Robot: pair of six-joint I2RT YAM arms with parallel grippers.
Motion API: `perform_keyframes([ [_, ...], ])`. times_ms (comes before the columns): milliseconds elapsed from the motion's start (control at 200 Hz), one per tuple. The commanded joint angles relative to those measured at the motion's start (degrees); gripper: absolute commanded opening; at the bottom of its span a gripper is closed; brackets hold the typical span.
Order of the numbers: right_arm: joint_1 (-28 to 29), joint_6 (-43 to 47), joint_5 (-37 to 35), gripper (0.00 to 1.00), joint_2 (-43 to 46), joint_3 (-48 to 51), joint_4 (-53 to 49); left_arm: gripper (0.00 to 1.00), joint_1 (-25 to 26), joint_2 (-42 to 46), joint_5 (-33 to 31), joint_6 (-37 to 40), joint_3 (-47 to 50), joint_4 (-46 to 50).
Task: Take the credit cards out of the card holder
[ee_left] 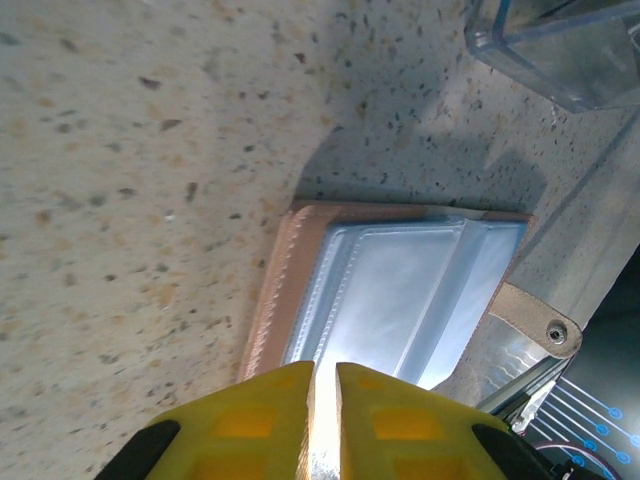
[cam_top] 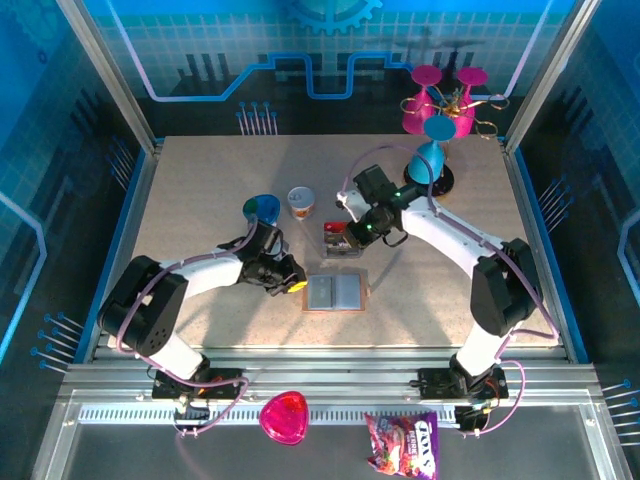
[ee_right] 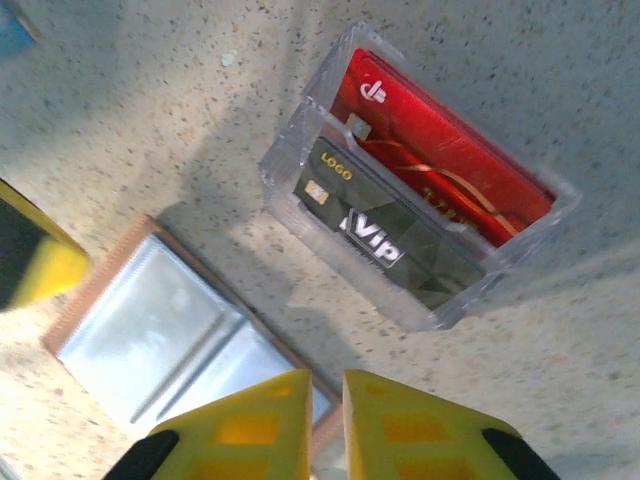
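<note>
The card holder (cam_top: 335, 292) lies open and flat on the table, tan-pink edge around a blue-grey lining (ee_left: 400, 300); its pockets look bare. Two credit cards, a red one (ee_right: 440, 150) and a dark "VIP" one (ee_right: 390, 235), stand in a clear plastic container (ee_right: 290, 150) just beyond the holder (ee_right: 160, 335). My left gripper (cam_top: 297, 283) sits low over the holder's left edge, its yellow fingers (ee_left: 250, 410) shut to a thin slit with nothing visibly between them. My right gripper (cam_top: 355, 240) hovers over the container's right side, shut and holding nothing.
A blue-green disc (cam_top: 262, 208) and a small can (cam_top: 301, 202) stand behind the left arm. A stand with blue and pink goblets occupies the back right. A pink object (cam_top: 285, 416) and a candy bag (cam_top: 402, 445) lie on the front ledge.
</note>
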State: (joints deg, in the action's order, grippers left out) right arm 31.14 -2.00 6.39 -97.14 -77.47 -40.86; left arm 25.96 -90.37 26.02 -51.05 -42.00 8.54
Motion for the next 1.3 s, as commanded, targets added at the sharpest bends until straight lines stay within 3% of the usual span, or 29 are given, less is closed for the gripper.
perform_keyframes([
  [0, 0.68, -12.87, 5.18, 0.14, 3.92, 4.21, 6.50, 0.13, 1.41, -1.40, 1.18, -0.68, -1.74, -0.71],
  [145, 0.94, -22.74, 11.01, 0.12, 6.22, 9.61, 11.29, 0.12, 2.49, -1.66, 0.08, -0.95, -1.64, -0.10],
  [355, 3.01, -29.47, 18.83, 0.10, 5.04, 13.87, 15.17, 0.12, 3.30, -0.98, -1.06, -1.69, -0.14, 0.56],
  [895, 9.61, -40.28, 16.51, 0.25, -2.12, 16.23, 16.87, 0.08, 3.40, -0.96, -3.32, -2.12, 3.13, 0.20],
  [1296, 11.46, -41.24, 16.79, 0.33, -7.22, 14.10, 16.59, 0.08, 3.31, -1.21, -3.70, -1.66, 3.67, 0.52],
])
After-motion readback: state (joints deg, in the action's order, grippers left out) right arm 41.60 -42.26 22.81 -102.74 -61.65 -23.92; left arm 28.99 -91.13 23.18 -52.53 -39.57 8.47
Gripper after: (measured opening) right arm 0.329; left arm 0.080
